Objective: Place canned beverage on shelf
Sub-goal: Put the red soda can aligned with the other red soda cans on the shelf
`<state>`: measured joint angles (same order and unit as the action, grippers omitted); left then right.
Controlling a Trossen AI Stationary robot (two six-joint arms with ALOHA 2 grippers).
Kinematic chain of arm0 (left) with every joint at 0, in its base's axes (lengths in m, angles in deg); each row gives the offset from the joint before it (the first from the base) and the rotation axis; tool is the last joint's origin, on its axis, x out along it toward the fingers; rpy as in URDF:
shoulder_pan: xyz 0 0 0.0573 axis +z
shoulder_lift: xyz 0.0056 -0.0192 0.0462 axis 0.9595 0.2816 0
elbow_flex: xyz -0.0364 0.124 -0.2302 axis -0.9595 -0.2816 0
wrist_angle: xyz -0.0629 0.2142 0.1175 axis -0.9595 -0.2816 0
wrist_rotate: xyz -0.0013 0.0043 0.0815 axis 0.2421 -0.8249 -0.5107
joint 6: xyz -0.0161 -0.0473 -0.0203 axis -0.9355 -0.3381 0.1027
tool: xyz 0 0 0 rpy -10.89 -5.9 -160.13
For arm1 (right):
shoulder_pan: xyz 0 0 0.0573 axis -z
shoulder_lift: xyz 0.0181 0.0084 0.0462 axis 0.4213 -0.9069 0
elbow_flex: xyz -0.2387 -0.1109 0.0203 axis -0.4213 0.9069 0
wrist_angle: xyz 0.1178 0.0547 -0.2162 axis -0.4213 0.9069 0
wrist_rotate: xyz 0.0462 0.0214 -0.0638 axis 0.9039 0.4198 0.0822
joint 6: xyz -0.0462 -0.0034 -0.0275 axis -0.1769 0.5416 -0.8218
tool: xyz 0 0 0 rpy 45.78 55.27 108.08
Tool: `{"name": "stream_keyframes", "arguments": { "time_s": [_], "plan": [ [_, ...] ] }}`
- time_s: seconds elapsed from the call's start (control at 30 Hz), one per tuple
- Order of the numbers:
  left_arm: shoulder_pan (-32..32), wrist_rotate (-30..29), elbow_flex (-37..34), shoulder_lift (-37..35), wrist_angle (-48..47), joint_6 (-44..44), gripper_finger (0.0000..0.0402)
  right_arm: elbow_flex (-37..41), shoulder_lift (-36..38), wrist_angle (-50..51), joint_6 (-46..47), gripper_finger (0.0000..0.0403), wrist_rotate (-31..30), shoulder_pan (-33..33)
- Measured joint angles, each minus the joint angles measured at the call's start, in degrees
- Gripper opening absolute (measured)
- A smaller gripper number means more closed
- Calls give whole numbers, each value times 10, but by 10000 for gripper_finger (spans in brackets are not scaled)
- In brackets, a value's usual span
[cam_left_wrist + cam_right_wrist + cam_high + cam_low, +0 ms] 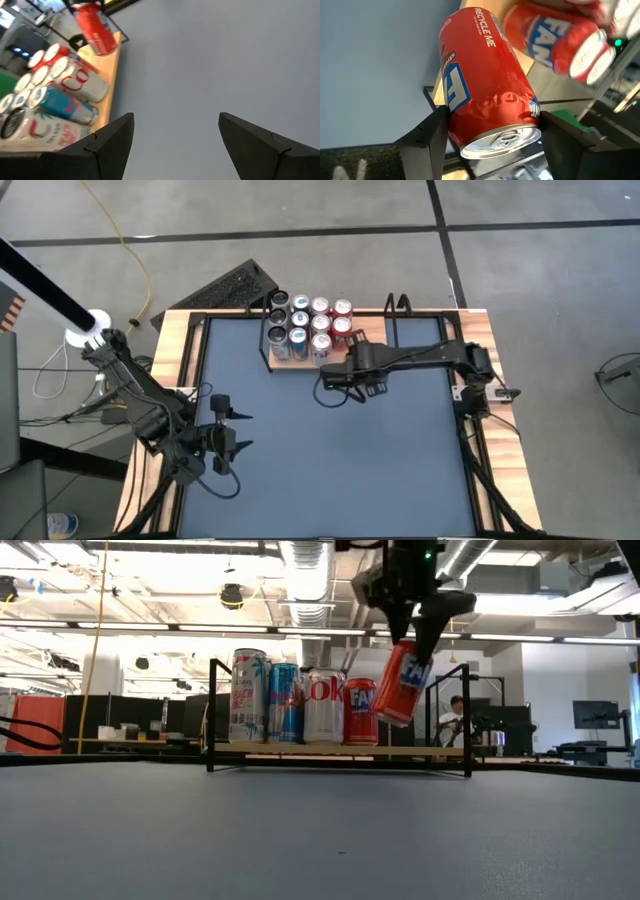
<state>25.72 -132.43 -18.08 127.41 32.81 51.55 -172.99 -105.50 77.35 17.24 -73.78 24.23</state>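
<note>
High view: left claw (222, 442) idle and open over near-left tabletop (340, 470). Low view: right claw (413, 640) grips red Fanta can (403, 682), tilted, raised just right of cans (300, 697) lined on shelf (338, 749).

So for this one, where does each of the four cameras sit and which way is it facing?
High: overhead, straight down on the table; both arms show.
Low: table height, level toward the shelf; right gripper comes from above, holding the tilted red can.
Left wrist: past open left gripper, toward the shelf's cans.
Right wrist: past its fingers clamping the red can.
Shared: the red can shows in low and both wrist views.
</note>
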Motion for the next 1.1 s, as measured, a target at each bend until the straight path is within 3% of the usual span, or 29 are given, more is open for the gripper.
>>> {"name": "stream_keyframes", "arguments": {
  "time_s": [0.2, 0.53, 1.1],
  "plan": [
    [27, 10, 0, -1, -54, -8, 281, -12, -46, 1, -99, 249, -12, 9],
    [40, 23, 0, -8, -65, -3, 281, -26, -83, 2, -126, 249, -35, 38],
    [66, 15, 0, -12, -67, -4, 281, -52, -84, -16, -160, 249, -3, 58]
  ]
}}
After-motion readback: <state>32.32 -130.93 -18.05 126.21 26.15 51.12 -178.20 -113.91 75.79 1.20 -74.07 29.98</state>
